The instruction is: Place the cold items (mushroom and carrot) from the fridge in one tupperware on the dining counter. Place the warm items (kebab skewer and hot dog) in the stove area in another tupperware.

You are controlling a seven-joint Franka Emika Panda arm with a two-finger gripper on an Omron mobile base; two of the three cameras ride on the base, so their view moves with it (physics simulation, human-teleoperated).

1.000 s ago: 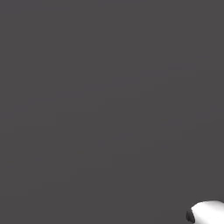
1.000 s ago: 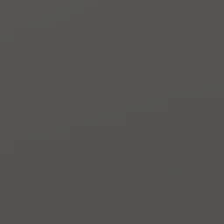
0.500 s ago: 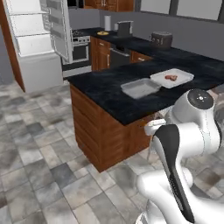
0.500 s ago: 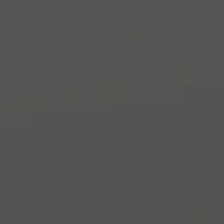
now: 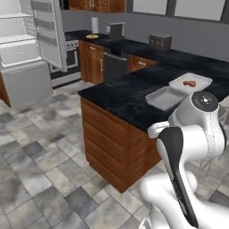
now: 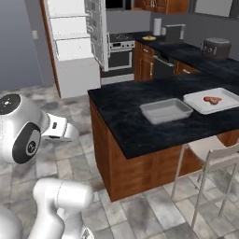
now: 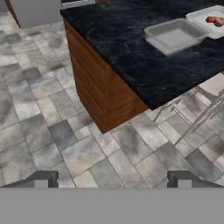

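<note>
The whole view has swung nearer the worktop (image 5: 120, 100).
Hand (image 7: 111, 178) spread wide over the floor, holding nothing; two tupperwares (image 6: 166, 110) side by side on top, fridge (image 6: 74, 42) open beyond.

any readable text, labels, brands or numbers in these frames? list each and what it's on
None. No readable text, label, brand or number in any view.
The fridge, the toaster, the two tupperwares and the dining counter show plain surfaces with no print.
The oven's control panel is too small and blurred to tell whether it carries markings.
</note>
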